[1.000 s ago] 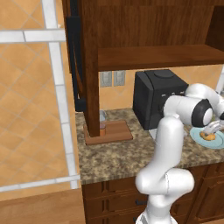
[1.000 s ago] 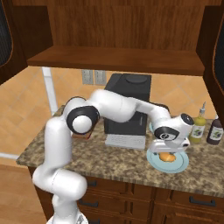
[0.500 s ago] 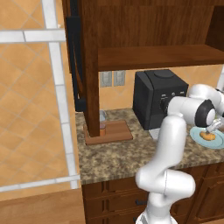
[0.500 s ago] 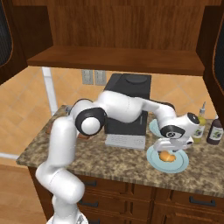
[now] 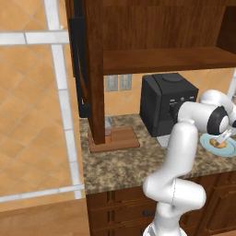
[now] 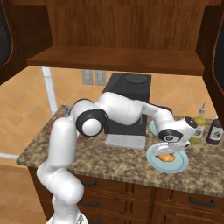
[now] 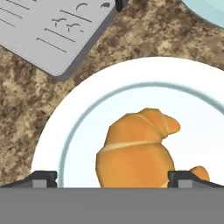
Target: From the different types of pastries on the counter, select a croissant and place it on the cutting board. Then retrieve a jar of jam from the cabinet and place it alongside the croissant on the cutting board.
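The golden-orange croissant [image 7: 135, 151] lies on a pale blue plate [image 7: 65, 131] on the granite counter [image 6: 87, 157], right of the coffee machine. My gripper [image 7: 112, 177] hangs just above it, open, one fingertip on each side of the pastry and nothing gripped. The same croissant [image 6: 165, 157] and gripper [image 6: 168, 151] show from the right base, and the croissant [image 5: 216, 143] under the gripper [image 5: 221, 138] from the left base. The cutting board [image 5: 115, 138] lies at the counter's left, at the foot of the cabinet [image 5: 92, 69]. A small orange-brown thing [image 5: 107, 136] stands on it, too small to identify.
A black coffee machine [image 6: 129, 100] with a grey drip tray [image 7: 57, 30] stands left of the plate. A second pale blue plate [image 7: 205, 11] lies just behind. A yellow-green bottle [image 6: 200, 129] and a dark bottle [image 6: 215, 130] stand at the right rear.
The hand has shifted right and dropped closer onto the croissant plate. The jaws have stayed wide apart.
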Available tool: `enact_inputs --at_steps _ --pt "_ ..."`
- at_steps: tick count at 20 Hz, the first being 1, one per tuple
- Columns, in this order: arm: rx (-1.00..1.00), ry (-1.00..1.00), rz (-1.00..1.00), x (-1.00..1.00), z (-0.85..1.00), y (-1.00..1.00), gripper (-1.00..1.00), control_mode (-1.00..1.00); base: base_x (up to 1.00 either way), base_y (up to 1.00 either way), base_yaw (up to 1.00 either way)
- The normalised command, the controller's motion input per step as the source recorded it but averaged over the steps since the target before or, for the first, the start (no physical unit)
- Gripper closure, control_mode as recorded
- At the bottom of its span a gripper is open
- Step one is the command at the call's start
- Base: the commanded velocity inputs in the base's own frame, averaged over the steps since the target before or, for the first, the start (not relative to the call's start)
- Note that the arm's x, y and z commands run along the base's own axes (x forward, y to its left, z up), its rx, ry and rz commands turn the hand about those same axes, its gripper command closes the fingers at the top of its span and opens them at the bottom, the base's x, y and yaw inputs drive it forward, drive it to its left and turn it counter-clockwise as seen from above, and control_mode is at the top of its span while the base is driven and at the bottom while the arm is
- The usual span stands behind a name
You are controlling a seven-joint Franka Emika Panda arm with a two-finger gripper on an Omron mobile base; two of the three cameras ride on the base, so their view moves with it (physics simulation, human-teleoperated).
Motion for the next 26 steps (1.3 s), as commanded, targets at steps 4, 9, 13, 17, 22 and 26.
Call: enact_inputs --at_steps 4,9,13,17,22,26 --pt "-0.05 0.01 0.07 0.04 -0.27 0.23 -1.0 -1.0 0.0 0.0 0.0" --pt "-0.09 0.11 0.09 0.07 -0.29 0.08 -1.0 -1.0 0.0 0.0 0.0" --pt "-0.13 0.19 0.08 0.08 -0.56 0.12 -1.0 -1.0 0.0 0.0 0.0" --pt "-0.08 0.18 0.07 0.09 -0.48 0.09 -1.0 -1.0 0.0 0.0 0.0" --pt "0.0 0.0 0.02 0.0 -0.14 0.08 -1.0 -1.0 0.0 0.0 0.0" --pt "0.0 0.0 0.0 -0.14 -0.5 0.1 -1.0 -1.0 0.0 0.0 0.0"
